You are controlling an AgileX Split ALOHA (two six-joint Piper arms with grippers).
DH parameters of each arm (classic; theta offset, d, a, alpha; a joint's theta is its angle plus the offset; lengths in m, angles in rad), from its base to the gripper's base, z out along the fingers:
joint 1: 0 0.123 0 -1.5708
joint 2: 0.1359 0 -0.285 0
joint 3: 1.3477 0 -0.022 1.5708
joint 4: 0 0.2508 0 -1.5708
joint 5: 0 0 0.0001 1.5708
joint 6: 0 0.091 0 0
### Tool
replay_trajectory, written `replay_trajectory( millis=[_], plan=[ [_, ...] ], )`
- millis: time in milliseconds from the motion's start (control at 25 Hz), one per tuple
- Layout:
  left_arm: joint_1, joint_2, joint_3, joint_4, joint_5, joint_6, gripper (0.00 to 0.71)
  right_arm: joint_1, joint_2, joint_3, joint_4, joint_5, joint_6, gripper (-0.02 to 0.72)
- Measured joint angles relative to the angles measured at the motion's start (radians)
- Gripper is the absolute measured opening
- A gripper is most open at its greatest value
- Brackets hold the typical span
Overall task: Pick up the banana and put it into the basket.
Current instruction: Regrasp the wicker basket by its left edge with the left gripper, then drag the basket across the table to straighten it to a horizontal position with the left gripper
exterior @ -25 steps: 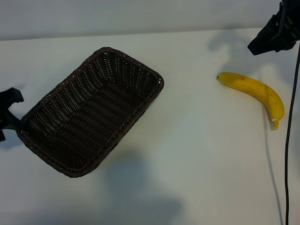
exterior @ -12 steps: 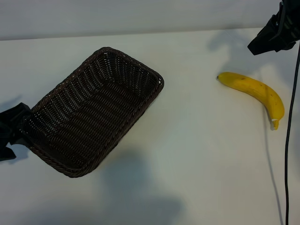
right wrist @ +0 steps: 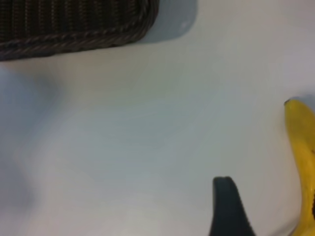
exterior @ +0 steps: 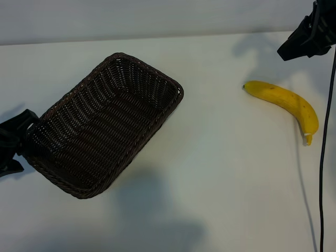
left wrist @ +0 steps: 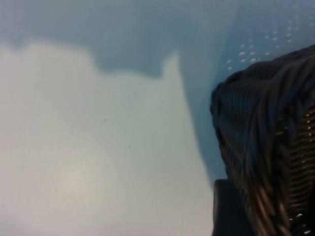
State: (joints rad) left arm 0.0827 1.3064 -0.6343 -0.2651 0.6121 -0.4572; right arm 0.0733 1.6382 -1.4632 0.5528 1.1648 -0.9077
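The dark brown woven basket (exterior: 105,126) lies slanted on the left half of the white table and holds nothing. The yellow banana (exterior: 286,102) lies alone at the right, its stem end toward the near side. My left gripper (exterior: 18,144) stands open at the basket's near-left corner. In the left wrist view one dark finger (left wrist: 225,209) shows beside the basket wall (left wrist: 266,137). My right gripper (exterior: 307,39) hovers open at the far right, behind the banana. In the right wrist view one finger (right wrist: 227,206) shows over bare table, with the banana (right wrist: 302,147) beside it and the basket (right wrist: 74,24) farther off.
A black cable (exterior: 321,184) hangs down the right side, just past the banana. Bare white table (exterior: 220,173) spreads between the basket and the banana. The table's far edge meets a pale wall (exterior: 157,18).
My left gripper has come in from the left edge to the basket's near-left corner. The basket, the banana and the right arm have stayed put.
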Motion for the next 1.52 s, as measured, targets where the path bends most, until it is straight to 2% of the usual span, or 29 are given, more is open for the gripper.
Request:
replay_trajectory(
  millis=[360, 760, 1040, 1160, 1240, 1280, 1520],
  plan=[
    [0.000, 0.096, 0.000, -0.037, -0.084, 0.008, 0.427, 0.000, 0.000, 0.000, 0.000, -0.018, 0.000, 0.420],
    [0.000, 0.288, 0.000, -0.212, -0.162, 0.165, 0.427, 0.000, 0.000, 0.000, 0.000, -0.019, 0.000, 0.420],
    [0.000, 0.297, 0.000, -0.238, -0.183, 0.210, 0.426, 0.000, 0.000, 0.000, 0.000, -0.021, 0.000, 0.420],
    [0.000, 0.297, 0.001, -0.238, -0.183, 0.212, 0.384, 0.000, 0.000, 0.000, 0.000, -0.022, 0.000, 0.420],
    [0.000, 0.297, 0.001, -0.236, -0.179, 0.220, 0.241, 0.000, 0.000, 0.000, 0.000, -0.022, 0.002, 0.420],
    [0.000, 0.298, 0.001, -0.234, -0.179, 0.226, 0.204, 0.000, 0.000, 0.000, 0.000, -0.022, 0.002, 0.420],
    [0.000, 0.299, 0.001, -0.235, -0.179, 0.235, 0.206, 0.000, 0.000, 0.000, 0.000, -0.023, 0.002, 0.420]
  ],
)
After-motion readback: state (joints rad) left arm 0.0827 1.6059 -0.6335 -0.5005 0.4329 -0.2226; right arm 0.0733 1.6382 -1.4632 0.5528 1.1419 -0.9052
